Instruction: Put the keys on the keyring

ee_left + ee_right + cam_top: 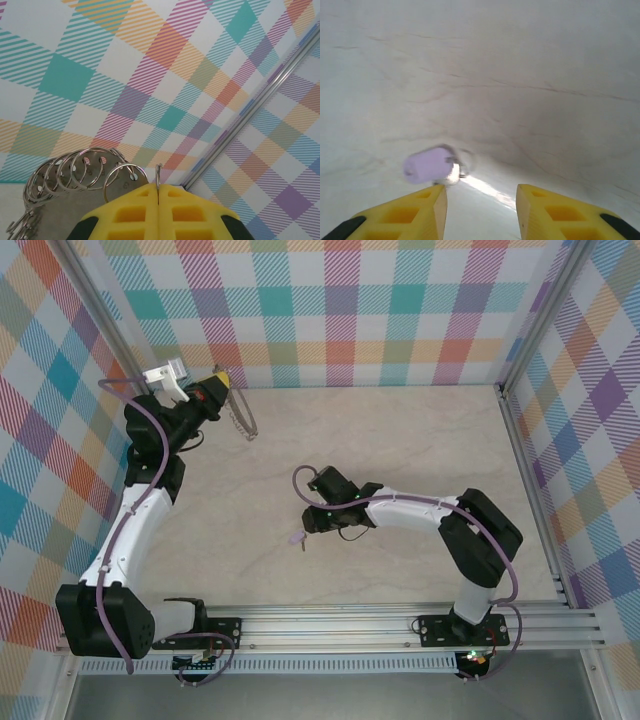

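Right wrist view: the key (427, 164) lies flat on the pale tabletop (530, 75), just in front of the yellow finger (400, 215) on the picture's left. It is not between the two fingers. The right jaws stand apart with only bare tabletop in the gap, so they are open and hold nothing. The key's lilac head is clear, but the shiny metal part beside it is too blurred to read.

In the top view the key (297, 537) is left of the tabletop's middle and nearer to the near edge. The keyring (241, 418) hangs close to the far left corner. In the left wrist view the left jaws are closed on one thin wire of the keyring (75, 172), and its other loops fan out to the side.

I judge the key to be very light, stiff and flat. It probably slides on this smooth tabletop if a finger pushes it. The lilac head looks like the best place to hold, because it is the widest part. The keyring seems loose and likely swings when moved.
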